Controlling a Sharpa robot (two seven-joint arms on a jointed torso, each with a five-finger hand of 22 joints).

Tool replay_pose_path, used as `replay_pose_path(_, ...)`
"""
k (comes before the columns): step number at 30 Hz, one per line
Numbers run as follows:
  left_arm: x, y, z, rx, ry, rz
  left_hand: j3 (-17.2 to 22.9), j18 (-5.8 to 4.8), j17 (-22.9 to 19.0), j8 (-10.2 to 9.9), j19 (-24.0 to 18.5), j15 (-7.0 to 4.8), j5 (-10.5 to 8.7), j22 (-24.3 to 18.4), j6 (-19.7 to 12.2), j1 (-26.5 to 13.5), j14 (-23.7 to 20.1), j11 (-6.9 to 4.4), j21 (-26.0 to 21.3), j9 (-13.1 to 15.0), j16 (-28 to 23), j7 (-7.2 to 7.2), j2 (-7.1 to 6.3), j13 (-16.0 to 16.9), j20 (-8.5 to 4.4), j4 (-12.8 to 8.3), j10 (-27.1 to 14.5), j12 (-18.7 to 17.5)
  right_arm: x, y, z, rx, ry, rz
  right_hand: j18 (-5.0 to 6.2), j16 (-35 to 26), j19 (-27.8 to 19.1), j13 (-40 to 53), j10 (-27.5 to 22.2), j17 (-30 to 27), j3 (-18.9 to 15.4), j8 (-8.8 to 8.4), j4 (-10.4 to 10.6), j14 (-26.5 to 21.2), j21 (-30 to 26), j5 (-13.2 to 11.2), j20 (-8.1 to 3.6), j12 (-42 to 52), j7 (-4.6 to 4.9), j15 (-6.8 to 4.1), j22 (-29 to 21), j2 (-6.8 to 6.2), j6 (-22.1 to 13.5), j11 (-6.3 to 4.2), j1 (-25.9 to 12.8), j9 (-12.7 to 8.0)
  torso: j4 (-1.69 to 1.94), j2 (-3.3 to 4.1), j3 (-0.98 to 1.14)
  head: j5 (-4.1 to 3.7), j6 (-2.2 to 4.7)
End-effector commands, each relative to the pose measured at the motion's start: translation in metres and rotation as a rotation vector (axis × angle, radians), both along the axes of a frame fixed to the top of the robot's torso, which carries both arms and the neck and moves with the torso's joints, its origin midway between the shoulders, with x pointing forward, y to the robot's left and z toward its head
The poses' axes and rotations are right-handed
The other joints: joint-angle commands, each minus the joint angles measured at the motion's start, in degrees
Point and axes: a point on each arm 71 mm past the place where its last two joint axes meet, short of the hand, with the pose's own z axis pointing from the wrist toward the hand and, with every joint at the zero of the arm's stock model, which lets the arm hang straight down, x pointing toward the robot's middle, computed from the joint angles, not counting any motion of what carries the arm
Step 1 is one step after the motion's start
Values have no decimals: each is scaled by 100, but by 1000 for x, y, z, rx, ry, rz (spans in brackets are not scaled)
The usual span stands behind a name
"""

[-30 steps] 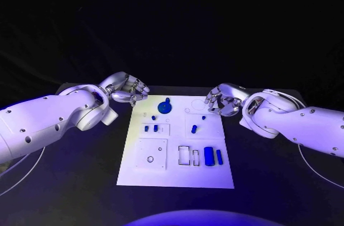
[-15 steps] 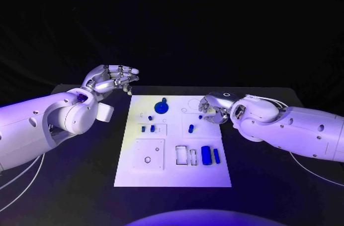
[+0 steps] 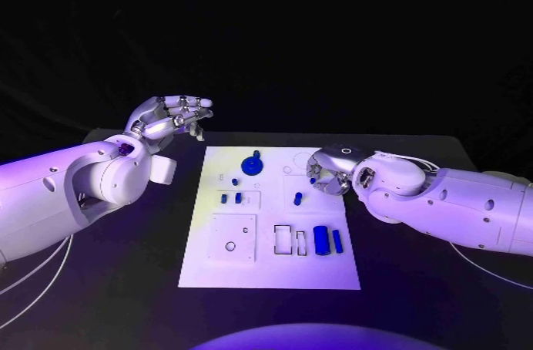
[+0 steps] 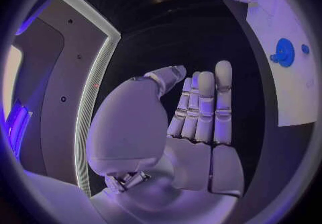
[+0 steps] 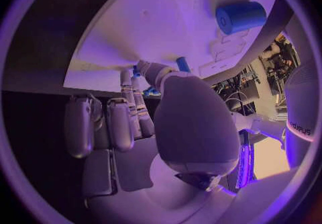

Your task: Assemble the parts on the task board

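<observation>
The right hand (image 3: 330, 169) has dropped onto the white board (image 3: 271, 269), fingers curled near a small blue peg (image 3: 298, 199) (grasp unclear); the left hand (image 3: 169, 117) has lifted away, spread, empty

Two bulky white arms (image 3: 67, 192) with rounded shells dotted by small dark screws; thin pale cables (image 3: 33, 277) trail beneath; each ends in a silver, segmented hand (image 3: 169, 117).

Head camera above task board (image 3: 270, 219); wrist fisheyes close behind each hand
</observation>
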Motion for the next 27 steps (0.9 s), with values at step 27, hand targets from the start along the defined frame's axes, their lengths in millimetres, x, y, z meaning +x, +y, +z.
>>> replay_pose_path(27,2,2,0,-14,5,23,20,31,-40,-44,-39,32,27,24,-193,32,-63,59,5,-56,60,71,7,17,19,-66,-159,106,0,6,-15,-76,13,-13,-66,58,261,-61,456,1,262,112,-255,251,441,-153,-111,-57,-121,-171,1057,275,386,-145,-58,83,-12,-6,-2,22,-58)
